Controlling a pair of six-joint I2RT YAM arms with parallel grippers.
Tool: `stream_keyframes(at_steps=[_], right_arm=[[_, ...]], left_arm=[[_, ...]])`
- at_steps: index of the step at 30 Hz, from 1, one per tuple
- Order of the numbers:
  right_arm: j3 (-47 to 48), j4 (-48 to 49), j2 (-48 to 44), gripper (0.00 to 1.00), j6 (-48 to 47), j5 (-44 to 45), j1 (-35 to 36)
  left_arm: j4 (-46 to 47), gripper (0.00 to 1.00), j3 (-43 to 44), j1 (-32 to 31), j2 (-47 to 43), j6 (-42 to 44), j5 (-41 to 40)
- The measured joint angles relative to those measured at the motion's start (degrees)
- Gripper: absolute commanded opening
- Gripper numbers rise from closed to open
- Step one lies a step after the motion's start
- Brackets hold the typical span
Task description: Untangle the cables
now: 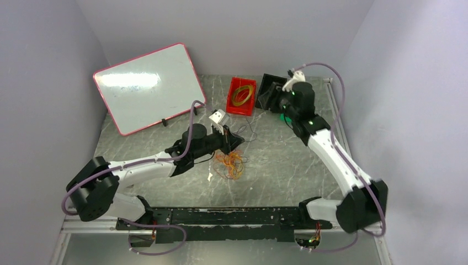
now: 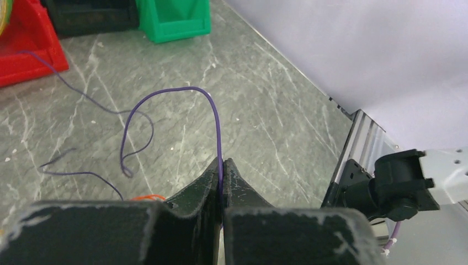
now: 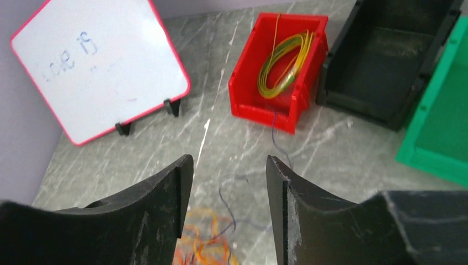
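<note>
Top external view shows the marble table [image 1: 287, 165], with a whiteboard [image 1: 146, 85] at upper left and a red bin [image 1: 238, 112] at upper centre holding a yellow coil [image 3: 284, 63]. The cables [image 1: 230, 164] lie tangled mid-frame. Just above them, the left gripper [image 2: 222, 165] is pinching a purple cable [image 2: 165, 91]. The right gripper [image 3: 229, 165], at upper right, is spread apart.

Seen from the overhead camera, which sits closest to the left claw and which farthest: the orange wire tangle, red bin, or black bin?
1. Orange wire tangle, just on the near side of the left gripper, which pinches a purple wire.
2. Red bin, beyond it.
3. Black bin, beyond and to the right.
</note>
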Motion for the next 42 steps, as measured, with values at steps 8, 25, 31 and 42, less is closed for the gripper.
stream_keyframes(at_steps=[8, 25, 31, 42], right_arm=[[-23.78, 7.08, -20.5, 0.58, 3.69, -2.12, 2.43], [-47.04, 41.44, -15.67, 0.58, 6.71, 1.11, 22.97], [-43.21, 48.46, -7.65, 0.56, 5.16, 2.34, 26.08], [-40.26, 56.43, 3.41, 0.45, 3.41, 4.11, 27.3]], left_arm=[[0.42, 0.07, -0.11, 0.98, 2.36, -1.25, -1.75], [-0.35, 0.07, 0.76, 7.15, 2.34, -4.7, -0.87], [-0.66, 0.07, 0.98, 7.15, 2.34, -4.72, -0.46], [-2.14, 0.07, 1.16, 7.15, 1.14, -4.66, 1.9]])
